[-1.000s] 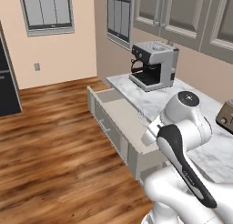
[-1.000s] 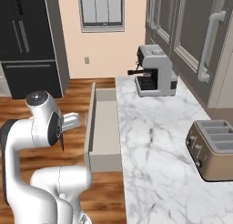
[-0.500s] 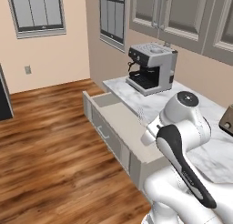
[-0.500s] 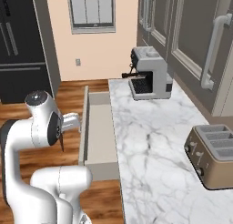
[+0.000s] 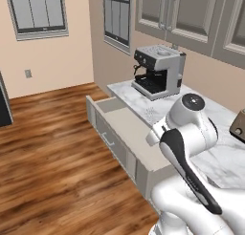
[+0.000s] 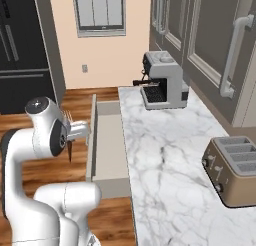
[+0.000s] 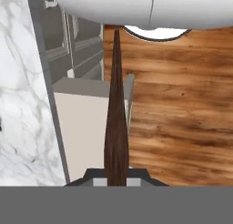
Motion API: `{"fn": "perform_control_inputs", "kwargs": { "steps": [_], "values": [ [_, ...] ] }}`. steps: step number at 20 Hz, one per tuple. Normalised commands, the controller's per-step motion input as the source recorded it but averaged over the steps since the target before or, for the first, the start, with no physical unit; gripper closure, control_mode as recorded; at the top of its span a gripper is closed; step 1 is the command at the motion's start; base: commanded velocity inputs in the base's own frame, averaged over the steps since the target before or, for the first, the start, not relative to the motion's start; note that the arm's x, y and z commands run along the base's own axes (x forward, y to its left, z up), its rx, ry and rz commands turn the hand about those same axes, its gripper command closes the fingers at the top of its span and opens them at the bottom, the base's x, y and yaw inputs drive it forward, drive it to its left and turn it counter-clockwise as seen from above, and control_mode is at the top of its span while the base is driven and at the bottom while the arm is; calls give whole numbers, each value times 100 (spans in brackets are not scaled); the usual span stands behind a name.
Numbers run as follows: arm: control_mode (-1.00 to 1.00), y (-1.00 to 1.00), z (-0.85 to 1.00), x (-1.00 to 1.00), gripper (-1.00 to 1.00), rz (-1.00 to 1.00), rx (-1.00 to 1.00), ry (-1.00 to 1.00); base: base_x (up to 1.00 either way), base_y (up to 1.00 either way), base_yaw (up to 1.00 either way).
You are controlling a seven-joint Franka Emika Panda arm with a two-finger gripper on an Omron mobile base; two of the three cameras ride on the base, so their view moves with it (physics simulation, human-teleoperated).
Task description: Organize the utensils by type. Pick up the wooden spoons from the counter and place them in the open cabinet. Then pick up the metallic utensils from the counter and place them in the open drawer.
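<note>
Arm folded tight w/ elbow up; pincer point(image 7: 116, 175) points down, jaws closed on a thin dark brown stick.

Open drawer point(image 5: 125, 129) jutting from marble counter point(image 5: 225, 155), seemingly bare; coffee machine point(image 5: 158, 70) behind.

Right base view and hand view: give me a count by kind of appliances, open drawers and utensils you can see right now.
coffee machine: 1
toaster: 1
fridge: 1
open drawer: 1
utensil, slim and dark brown, held: 1
Total: 5
</note>
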Motion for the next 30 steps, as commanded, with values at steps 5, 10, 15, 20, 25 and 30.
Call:
{"fn": "perform_control_inputs", "kwargs": {
  "steps": [5,10,15,20,25,30],
  "values": [
    [-100,-39,0,23,100,0,6,0,0,0,0],
    [-100,0,-6,67,100,0,0,19,0,0,0],
    [-100,0,-13,63,100,0,0,24,0,0,0],
    [-100,12,-33,26,100,0,0,14,0,0,0],
    [-100,25,-37,0,100,0,0,1,0,0,0],
    [-100,0,-40,9,100,0,0,0,0,0,0]
  ]
}}
